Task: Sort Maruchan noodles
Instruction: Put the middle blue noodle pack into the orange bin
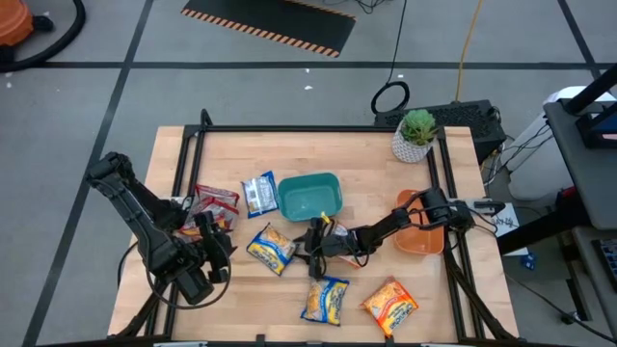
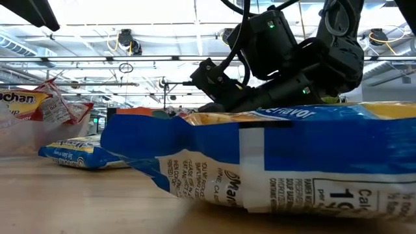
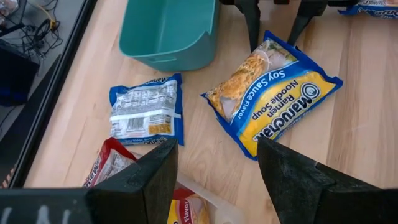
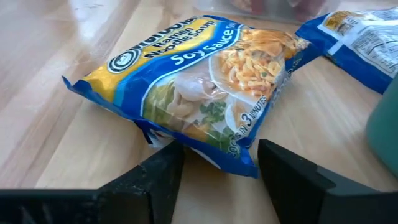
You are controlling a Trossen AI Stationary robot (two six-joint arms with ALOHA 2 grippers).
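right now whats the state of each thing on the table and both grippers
right gripper: open, fingers astride the soy sauce packet's edge
left gripper: open, over the table's left side
soy sauce packet: flat, label up
blue packet by the bin: flat, back label up
red packets: in a clear bin at left
blue packet at front: flat
orange packet: flat
teal bin: upright, empty
orange tray: partly hidden by the right arm

I saw blue-and-yellow soy sauce packet [image 1: 270, 249], another blue-yellow one [image 1: 325, 300], orange packet [image 1: 390, 304], dark red packets [image 1: 214, 203], teal bin [image 1: 309, 195], orange tray [image 1: 421, 238], black grippers.
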